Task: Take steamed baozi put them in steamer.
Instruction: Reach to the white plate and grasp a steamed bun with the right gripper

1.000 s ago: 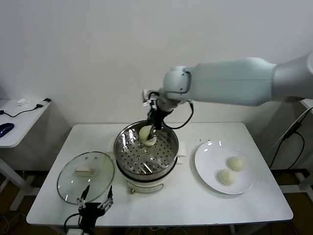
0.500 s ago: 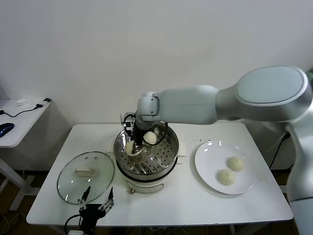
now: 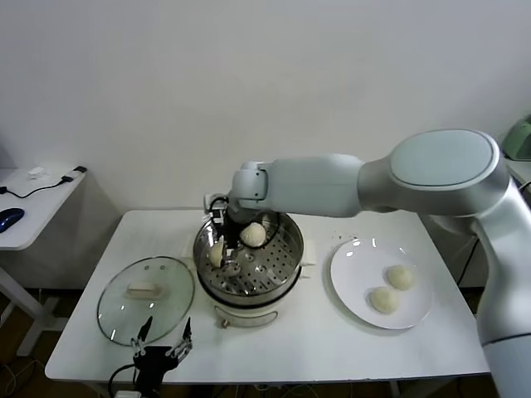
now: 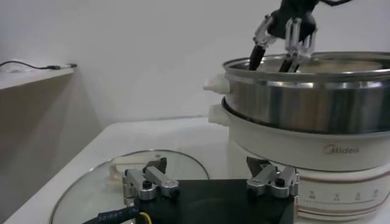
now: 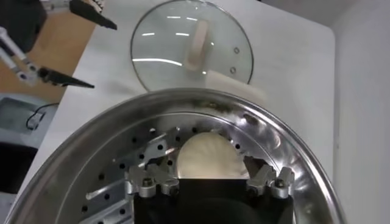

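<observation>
The right arm reached across the table with its right gripper (image 3: 221, 251) lowered inside the steamer (image 3: 286, 249), fingers spread wide and gripping nothing. One steamed baozi (image 5: 204, 155) lay on the perforated tray between the spread fingers; a second (image 3: 253, 235) sat just beside it. Two more (image 3: 400, 277) rested on the white plate (image 3: 348, 286). The left gripper (image 3: 162, 342) hung wide apart near the glass lid (image 3: 116, 315).

"Midea" in reddish-brown on the white base of the steamer (image 4: 317, 115), left wrist view.
</observation>
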`<state>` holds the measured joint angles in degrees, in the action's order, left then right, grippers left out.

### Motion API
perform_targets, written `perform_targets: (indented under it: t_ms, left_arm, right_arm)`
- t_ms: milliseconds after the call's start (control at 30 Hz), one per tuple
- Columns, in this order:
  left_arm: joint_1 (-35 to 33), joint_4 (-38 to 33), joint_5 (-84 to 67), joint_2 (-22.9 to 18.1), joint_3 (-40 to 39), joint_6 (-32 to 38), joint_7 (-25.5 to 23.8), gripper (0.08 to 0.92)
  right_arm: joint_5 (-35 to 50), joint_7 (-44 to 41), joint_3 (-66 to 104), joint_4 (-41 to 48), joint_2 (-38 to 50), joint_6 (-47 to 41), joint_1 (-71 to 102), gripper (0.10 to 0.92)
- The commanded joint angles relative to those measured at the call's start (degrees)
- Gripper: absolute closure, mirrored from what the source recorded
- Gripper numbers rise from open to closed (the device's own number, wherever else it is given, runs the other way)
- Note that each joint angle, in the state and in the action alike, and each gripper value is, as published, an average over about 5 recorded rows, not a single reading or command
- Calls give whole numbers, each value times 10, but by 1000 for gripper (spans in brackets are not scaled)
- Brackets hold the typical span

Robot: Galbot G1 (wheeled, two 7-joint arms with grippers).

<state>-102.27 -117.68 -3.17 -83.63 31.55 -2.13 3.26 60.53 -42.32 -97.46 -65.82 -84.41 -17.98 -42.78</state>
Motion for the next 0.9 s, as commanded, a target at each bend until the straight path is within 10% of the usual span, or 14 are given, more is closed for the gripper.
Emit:
perform_targets:
  t_ms: [33,467,900]
  left_arm:
    - [1,-2,0,0,-1,-2,-1,177]
    - [5,-3,0,-1,4,-5,-1,177]
    - [3,-3,-1,-7,11,-6,-1,177]
  right_arm:
    - [-33,-95,-19,-42,97,52,-97,203]
    - [-197,-119,-226,-273,473,62,-244,203]
    - [-304,-18,-148,-224,522,7,-12,203]
